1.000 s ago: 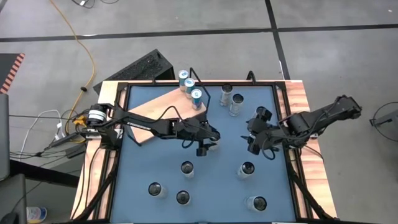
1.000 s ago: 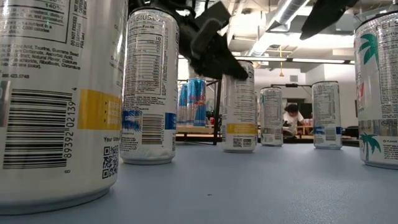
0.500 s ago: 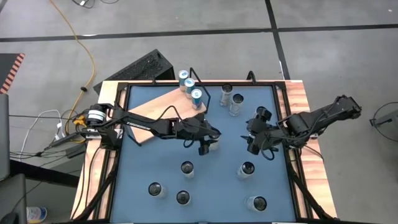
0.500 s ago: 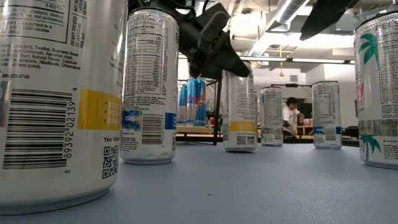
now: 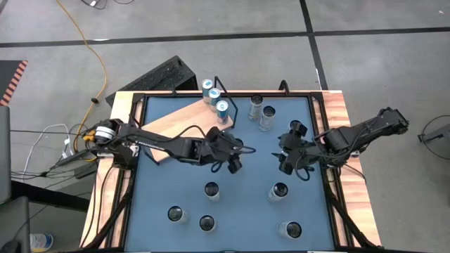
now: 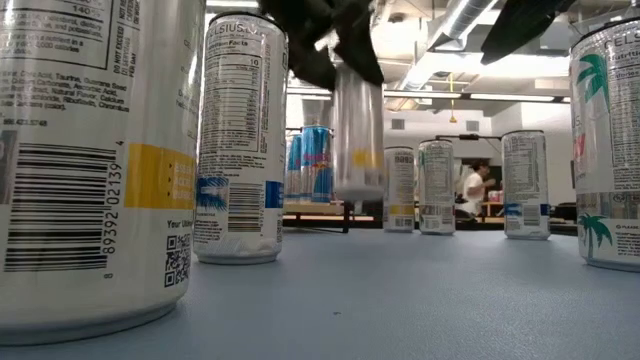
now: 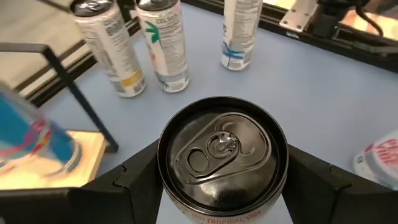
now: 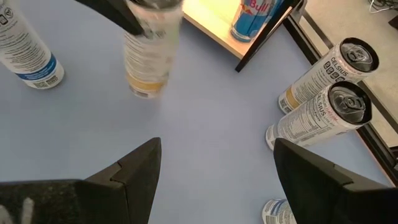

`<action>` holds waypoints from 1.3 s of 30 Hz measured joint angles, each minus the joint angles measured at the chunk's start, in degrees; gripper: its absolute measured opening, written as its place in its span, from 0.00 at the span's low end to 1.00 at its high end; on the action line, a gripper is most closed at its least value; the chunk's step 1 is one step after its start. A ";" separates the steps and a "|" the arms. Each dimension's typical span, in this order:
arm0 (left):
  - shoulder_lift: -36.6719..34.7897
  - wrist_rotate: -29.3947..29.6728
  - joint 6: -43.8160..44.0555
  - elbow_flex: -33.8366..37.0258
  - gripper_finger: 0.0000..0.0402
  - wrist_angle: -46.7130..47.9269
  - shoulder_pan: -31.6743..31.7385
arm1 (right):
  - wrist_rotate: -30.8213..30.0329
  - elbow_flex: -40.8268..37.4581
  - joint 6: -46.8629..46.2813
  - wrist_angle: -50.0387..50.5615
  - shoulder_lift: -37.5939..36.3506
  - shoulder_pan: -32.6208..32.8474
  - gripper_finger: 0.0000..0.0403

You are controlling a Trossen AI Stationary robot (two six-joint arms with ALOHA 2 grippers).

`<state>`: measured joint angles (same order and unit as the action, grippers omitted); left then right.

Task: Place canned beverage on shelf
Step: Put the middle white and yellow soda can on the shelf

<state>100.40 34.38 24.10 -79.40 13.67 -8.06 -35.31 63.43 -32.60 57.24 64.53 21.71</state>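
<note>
**Left end effector lifts a can clear of the tabletop**

The left end effector (image 7: 221,186) is clamped around a can (image 7: 222,163), one finger on each side of its body, just below the rim. In the low view that can (image 6: 358,140) hangs upright above the blue tabletop (image 6: 400,290), its base off the surface. From above, the left end effector (image 5: 232,160) sits near the middle of the tabletop, with the left arm stretched out low from the 9 o'clock edge.

The right end effector (image 8: 214,177) is spread wide and holds nothing; seen from above, it (image 5: 287,161) hovers at about 3 o'clock of the held can, well apart from it, its arm reaching in from the right edge.

The shelf (image 5: 184,125), a pale wooden board, lies at about 11 o'clock of the held can. Three blue cans (image 5: 215,98) stand in a row at its far end. Two more cans (image 5: 261,112) stand at 1 o'clock, and five loose cans (image 5: 211,190) are scattered from 4 to 8 o'clock.
</note>
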 joint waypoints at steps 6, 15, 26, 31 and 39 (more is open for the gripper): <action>-0.68 14.19 10.65 -5.18 0.60 17.85 -2.18 | 0.02 0.01 0.00 0.03 0.00 0.00 0.73; -13.50 31.11 43.08 -4.09 0.60 46.17 -3.93 | 0.00 0.00 0.05 0.26 0.00 0.00 0.73; -16.87 38.79 59.08 1.69 0.60 51.06 5.15 | -0.66 0.01 -0.26 0.32 0.00 0.07 0.73; -14.87 37.38 67.37 2.82 0.60 52.49 9.82 | -0.66 0.01 -0.39 0.23 0.00 0.07 0.73; -15.13 34.06 35.90 2.91 0.70 48.18 7.70 | -0.63 0.01 -0.36 0.26 0.00 0.07 0.73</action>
<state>85.27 68.44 59.99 -76.49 61.85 -0.35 -35.94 63.43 -32.96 57.51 64.53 21.78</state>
